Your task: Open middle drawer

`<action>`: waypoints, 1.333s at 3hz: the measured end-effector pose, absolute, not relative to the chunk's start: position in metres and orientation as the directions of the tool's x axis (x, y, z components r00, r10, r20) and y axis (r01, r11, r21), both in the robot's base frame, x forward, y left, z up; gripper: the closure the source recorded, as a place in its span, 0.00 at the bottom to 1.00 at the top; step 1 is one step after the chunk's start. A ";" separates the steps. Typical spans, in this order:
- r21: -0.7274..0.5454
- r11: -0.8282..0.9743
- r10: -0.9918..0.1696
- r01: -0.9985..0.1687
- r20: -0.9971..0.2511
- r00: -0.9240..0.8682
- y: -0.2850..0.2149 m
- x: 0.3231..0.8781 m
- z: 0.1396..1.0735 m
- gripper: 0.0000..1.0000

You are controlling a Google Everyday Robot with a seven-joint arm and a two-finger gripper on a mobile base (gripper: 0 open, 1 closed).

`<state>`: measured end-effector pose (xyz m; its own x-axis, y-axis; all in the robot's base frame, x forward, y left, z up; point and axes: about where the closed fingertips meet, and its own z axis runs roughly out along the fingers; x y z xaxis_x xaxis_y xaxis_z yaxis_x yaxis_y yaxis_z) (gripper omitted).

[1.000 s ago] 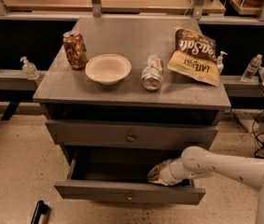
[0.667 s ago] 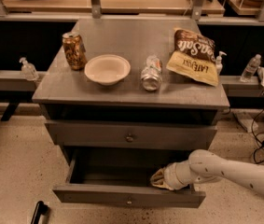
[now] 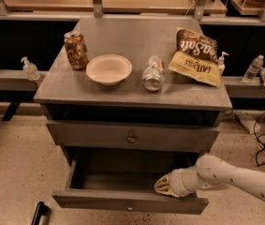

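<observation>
We see a grey cabinet (image 3: 122, 34) with drawers. The middle drawer (image 3: 99, 200) sits low on the cabinet and sticks far out toward us, so we can look down into its dark inside. Its long flat front has a small round knob (image 3: 130, 206) in the middle. Above it, the upper drawer (image 3: 85, 135) is flat against the cabinet.

The white arm (image 3: 230, 175) comes in from the right. The gripper (image 3: 162, 185) (the yellowish tip of the arm) is inside the middle drawer, at the right side, just behind the front panel. The gripper is shut, but we cannot tell if it has hold of anything.

On top of the cabinet we see a brown can (image 3: 75, 50) standing at the left. A white bowl (image 3: 108, 69) is just beside it. A silver can (image 3: 153, 73) lies on its side near the bowl. A yellow and brown chip bag (image 3: 195, 56) lies flat at the right.
</observation>
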<state>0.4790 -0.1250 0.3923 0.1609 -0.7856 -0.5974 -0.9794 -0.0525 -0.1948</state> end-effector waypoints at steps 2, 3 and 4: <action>-0.197 -0.086 -0.761 -0.977 -0.619 0.192 -0.137 0.451 0.400 1.00; -0.197 -0.093 -0.754 -0.976 -0.626 0.198 -0.140 0.442 0.401 1.00; -0.198 -0.099 -0.737 -0.975 -0.644 0.206 -0.146 0.427 0.404 1.00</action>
<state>0.4266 -0.1463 0.4045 0.2056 -0.7367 -0.6442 -0.9752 -0.0994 -0.1976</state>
